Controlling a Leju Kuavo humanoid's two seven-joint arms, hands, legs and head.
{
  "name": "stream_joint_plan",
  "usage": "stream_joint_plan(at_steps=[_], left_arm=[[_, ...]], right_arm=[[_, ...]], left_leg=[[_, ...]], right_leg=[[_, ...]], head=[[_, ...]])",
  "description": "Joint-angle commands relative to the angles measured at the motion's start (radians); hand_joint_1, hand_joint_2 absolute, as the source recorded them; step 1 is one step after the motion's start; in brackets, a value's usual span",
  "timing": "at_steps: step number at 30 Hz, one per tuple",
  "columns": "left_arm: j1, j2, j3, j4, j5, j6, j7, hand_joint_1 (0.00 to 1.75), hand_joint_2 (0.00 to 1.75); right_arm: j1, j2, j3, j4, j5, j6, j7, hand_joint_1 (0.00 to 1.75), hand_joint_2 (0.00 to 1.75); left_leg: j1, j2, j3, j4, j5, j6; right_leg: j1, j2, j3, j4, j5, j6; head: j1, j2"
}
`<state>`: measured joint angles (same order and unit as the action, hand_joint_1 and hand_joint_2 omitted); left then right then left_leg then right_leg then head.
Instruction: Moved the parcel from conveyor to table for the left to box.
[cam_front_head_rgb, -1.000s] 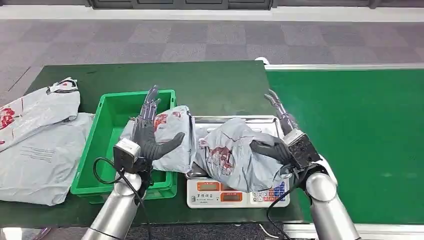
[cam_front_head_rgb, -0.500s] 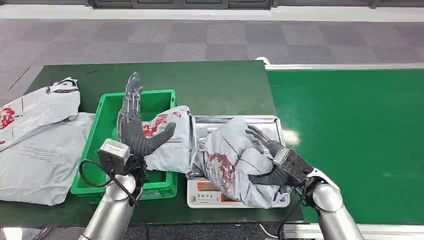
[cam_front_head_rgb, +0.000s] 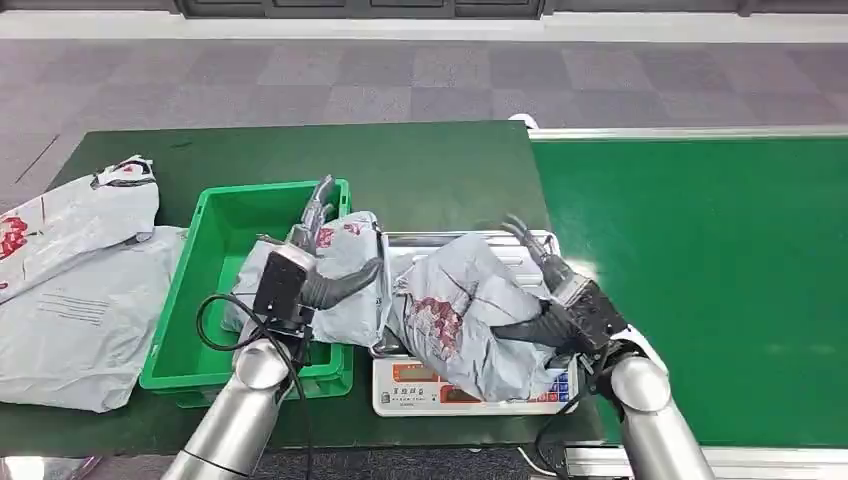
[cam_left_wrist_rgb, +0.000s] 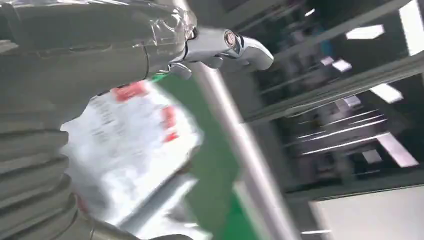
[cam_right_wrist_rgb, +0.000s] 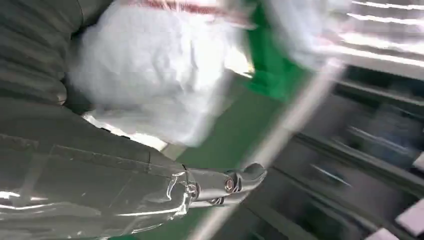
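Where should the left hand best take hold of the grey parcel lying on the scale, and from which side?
Probably the parcel's left end, approached from the green bin side. That soft, bunched end lies on the scale toward the left hand, while the right hand occupies the other end.

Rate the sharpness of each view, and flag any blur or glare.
Head view: sharp and evenly lit, with a small bright glare patch on the conveyor belt beside the scale. Left wrist view: the parcel and background are smeared by motion blur, while the left hand stays fairly crisp. Right wrist view: heavy motion blur, with the white parcel overexposed.
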<state>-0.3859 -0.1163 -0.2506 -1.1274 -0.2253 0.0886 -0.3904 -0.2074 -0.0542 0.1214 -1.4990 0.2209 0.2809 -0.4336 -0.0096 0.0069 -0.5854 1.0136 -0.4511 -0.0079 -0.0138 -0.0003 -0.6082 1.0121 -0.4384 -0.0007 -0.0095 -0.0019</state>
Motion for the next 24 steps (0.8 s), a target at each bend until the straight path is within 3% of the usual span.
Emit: stream_joint_plan(at_steps=[1,5,8,11,14,24], left_arm=[[-0.079,0.022,-0.073,0.227,-0.077,-0.031,0.048,0.0,1.75],[-0.096,0.028,-0.101,0.249,-0.119,-0.066,0.075,0.0,1.75],[-0.125,0.008,-0.152,0.307,-0.224,-0.057,0.109,0.0,1.75],[-0.113,0.003,-0.194,0.296,-0.324,0.004,0.119,0.0,1.75],[-0.072,0.022,-0.207,0.224,-0.387,-0.027,0.122,0.0,1.75],[-0.063,0.03,-0.218,0.205,-0.444,-0.022,0.135,0.0,1.75]], right_arm=[[-0.035,0.1,-0.111,-0.127,-0.018,-0.034,-0.027,0.0,1.75],[-0.034,0.111,-0.126,-0.125,-0.046,-0.049,-0.063,0.0,1.75],[0.006,0.125,-0.166,-0.219,-0.119,-0.076,-0.102,0.0,1.75],[0.054,0.134,-0.198,-0.296,-0.206,-0.039,-0.147,0.0,1.75],[0.072,0.164,-0.226,-0.305,-0.252,0.021,-0.179,0.0,1.75],[0.067,0.172,-0.237,-0.301,-0.253,0.033,-0.18,0.0,1.75]], left_leg=[[0.001,-0.002,0.0,-0.001,0.0,-0.001],[0.001,-0.001,0.0,-0.001,0.0,-0.001],[0.001,-0.005,-0.001,-0.001,0.0,-0.001],[0.0,-0.006,-0.002,0.0,0.0,0.0],[0.0,-0.004,0.0,0.0,-0.001,0.0],[0.001,-0.003,0.0,-0.001,-0.001,0.0]], right_leg=[[0.001,-0.002,0.001,-0.002,0.0,0.0],[0.001,-0.001,0.001,-0.002,0.0,0.0],[0.0,-0.004,0.001,-0.001,-0.001,0.0],[0.0,-0.006,0.0,0.0,-0.001,0.0],[0.0,-0.004,0.002,-0.001,-0.001,0.0],[0.001,-0.002,0.002,-0.003,-0.001,0.0]], head=[[0.0,0.0],[0.0,0.0],[0.0,0.0],[0.0,0.0],[0.0,0.0],[0.0,0.0]])
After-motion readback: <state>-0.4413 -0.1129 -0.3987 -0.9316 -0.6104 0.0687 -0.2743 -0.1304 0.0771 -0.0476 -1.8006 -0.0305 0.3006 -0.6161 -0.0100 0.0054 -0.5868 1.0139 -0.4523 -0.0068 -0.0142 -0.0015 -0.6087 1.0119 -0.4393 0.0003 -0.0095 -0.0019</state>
